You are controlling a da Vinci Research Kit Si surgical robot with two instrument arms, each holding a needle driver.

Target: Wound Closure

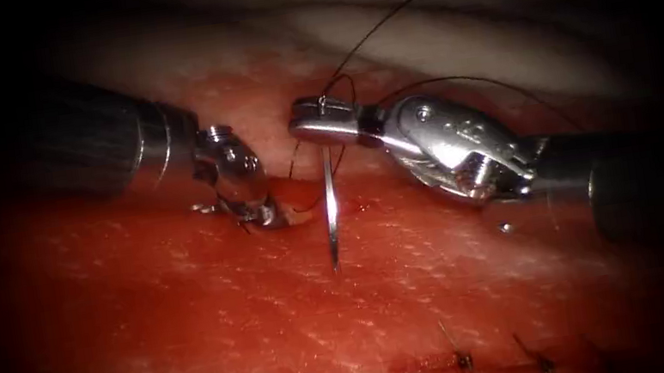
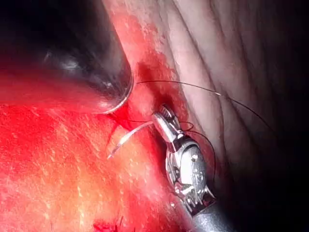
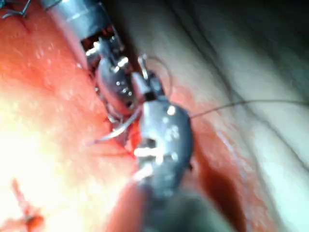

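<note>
On the left of the cut, the left tool (image 1: 267, 215) is pressing its tip against the tissue (image 1: 197, 336) at the wound edge; whether its jaws are apart or together cannot be told. Just right of it, the needle (image 1: 331, 212) is hanging point-down over the cut (image 1: 300, 204), point touching the surface. The right tool (image 1: 314, 121) is clamping the needle's upper end, near where the thread (image 1: 402, 7) is trailing away.
</note>
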